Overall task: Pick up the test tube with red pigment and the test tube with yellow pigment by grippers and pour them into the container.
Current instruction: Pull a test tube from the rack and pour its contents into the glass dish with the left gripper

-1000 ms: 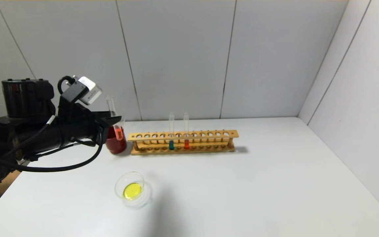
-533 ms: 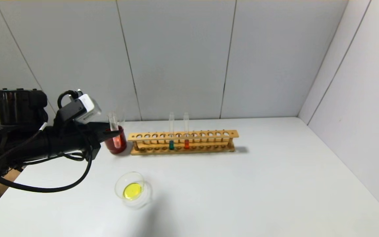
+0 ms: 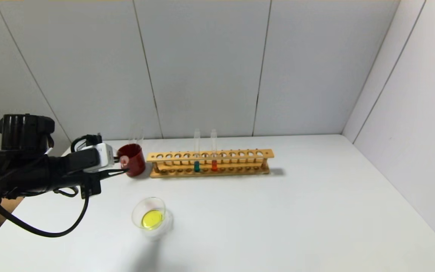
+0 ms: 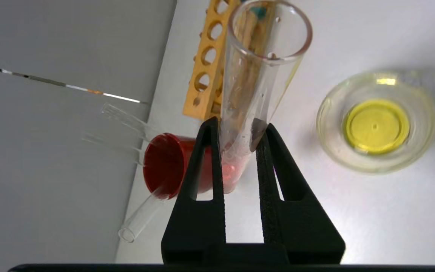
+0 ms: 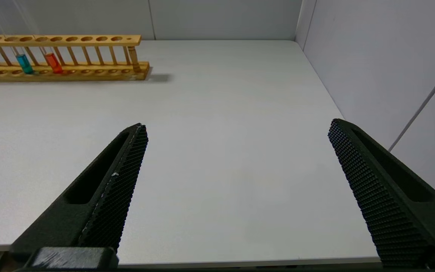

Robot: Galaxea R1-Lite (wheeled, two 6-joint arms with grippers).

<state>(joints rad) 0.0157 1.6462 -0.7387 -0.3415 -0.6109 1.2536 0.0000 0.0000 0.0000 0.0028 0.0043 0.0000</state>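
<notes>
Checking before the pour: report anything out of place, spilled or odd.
No spill shows. Oddest: empty glass tubes lean loose in the dark red cup, not in the wooden rack. The left hand grips the test tube with red pigment beside that cup, not over the container. The right hand is open, idle.

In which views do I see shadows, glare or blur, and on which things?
Head view: a soft shadow lies beside the right end of the wooden rack. Left wrist view: the left pincer, shut on the test tube with red pigment, looks sharp; the spare tubes in the red cup look faint. Right wrist view: the open right pincer shows no glare.
</notes>
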